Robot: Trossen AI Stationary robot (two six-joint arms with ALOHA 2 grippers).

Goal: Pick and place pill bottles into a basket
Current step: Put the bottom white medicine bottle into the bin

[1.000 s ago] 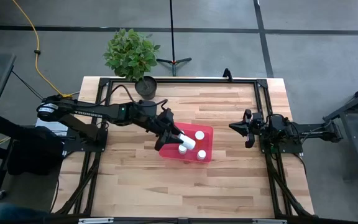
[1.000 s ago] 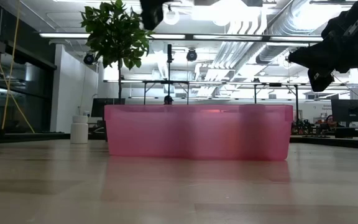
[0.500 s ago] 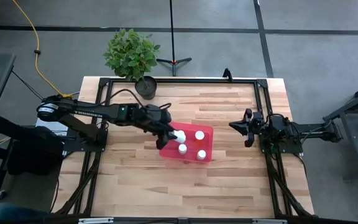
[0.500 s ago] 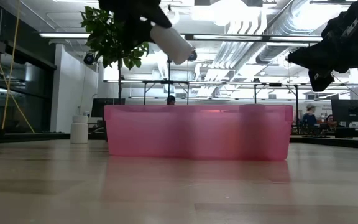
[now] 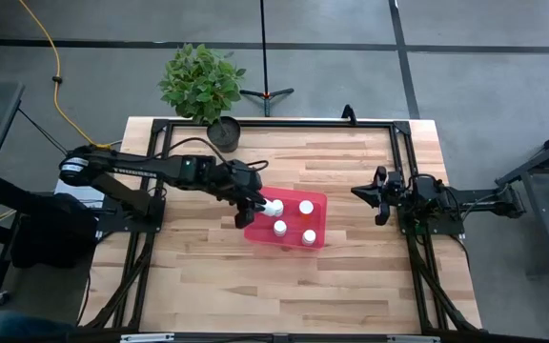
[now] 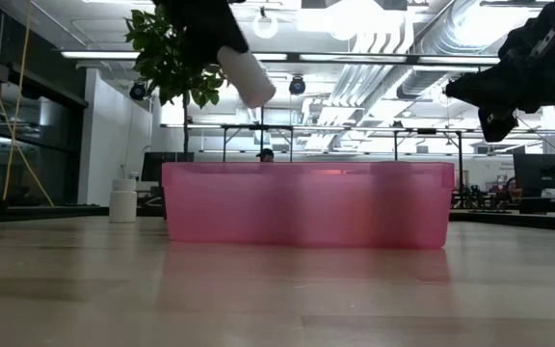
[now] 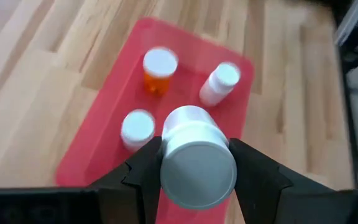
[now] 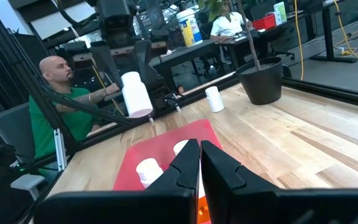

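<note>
Left gripper (image 7: 197, 171) fingers pinching a white-capped pill bottle (image 7: 197, 162) above the pink basket (image 5: 315, 202); right gripper (image 5: 357, 193) fingers pressed together, idle.

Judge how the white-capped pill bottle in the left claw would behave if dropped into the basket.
The white plastic pill bottle looks rigid and probably light. Round-bodied and held tilted over the red-pink plastic basket, it may tip and roll, though the walls should contain it.

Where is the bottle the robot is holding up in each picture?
High view: the held bottle sits at the basket's left edge, in the left gripper.
Low view: up high, above the basket's left part.
Left wrist view: big and close, between the fingers.
Right wrist view: raised above the basket's far side.
Shared landmark: the red-pink basket.
</note>
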